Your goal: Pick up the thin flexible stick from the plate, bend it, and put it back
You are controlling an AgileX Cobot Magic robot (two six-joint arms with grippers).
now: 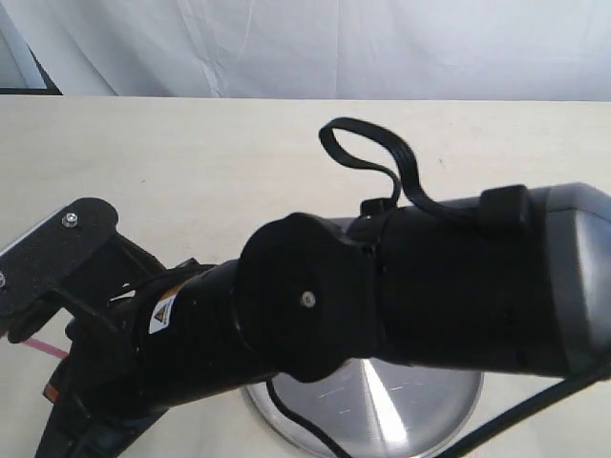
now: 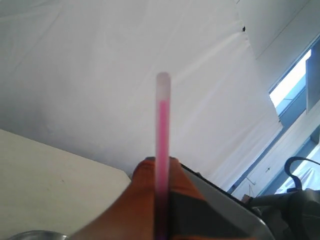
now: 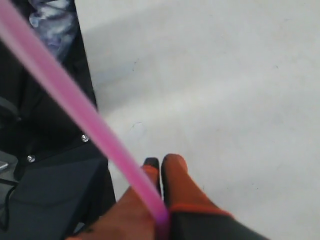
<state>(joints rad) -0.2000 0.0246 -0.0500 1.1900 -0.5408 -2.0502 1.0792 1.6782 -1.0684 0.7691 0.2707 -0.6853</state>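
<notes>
Both grippers hold the thin pink stick above the table. In the left wrist view my left gripper [image 2: 161,162] is shut on the stick [image 2: 162,130], which runs straight out past the orange fingertips to a whitish end. My right gripper [image 3: 160,167] is shut on the stick [image 3: 75,97] near its other end, and the visible length slants off without a curve. The exterior view shows only a short pink piece of stick [image 1: 38,345] at the far left; my left gripper is out of frame there, and my right gripper shows dark at the lower left with a bit of orange fingertip. The silver plate [image 1: 410,410] lies at the front edge, partly under the right arm.
The right arm's thick black and grey body [image 1: 430,277] crosses the exterior view, with a black cable loop [image 1: 368,157] above it. A black wrist bracket [image 1: 57,253] stands at the left. A white cloth [image 1: 315,48] hangs behind the beige table [image 1: 191,162].
</notes>
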